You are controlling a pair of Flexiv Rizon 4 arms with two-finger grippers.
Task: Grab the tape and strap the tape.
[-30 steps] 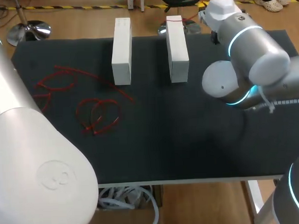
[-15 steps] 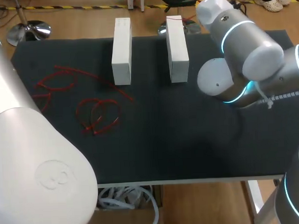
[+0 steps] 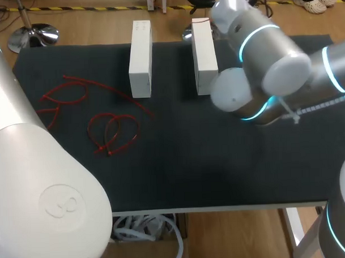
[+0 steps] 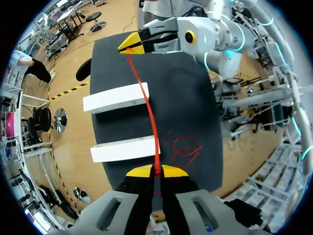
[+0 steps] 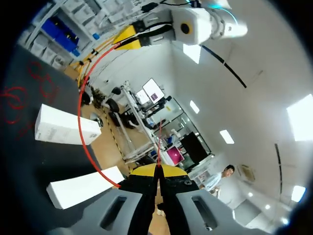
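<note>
Both ends of the red tape (image 4: 146,105) are pinched: the left gripper (image 4: 156,171) is clamped on one end and the right gripper (image 5: 157,170) on the other. Ahead of the left fingers the tape passes over the nearer white block (image 4: 124,149) and the farther white block (image 4: 115,104). The right arm (image 3: 266,58) has swung in toward the blocks this last second, so I'd say the grab's done and the strapping is underway.

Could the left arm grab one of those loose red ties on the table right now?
Probably not yet. The left gripper is shut on one end of a stretched red tie; the right gripper holds the other end. The loose ties lie uncovered, so only that full grip seems in the way.
</note>
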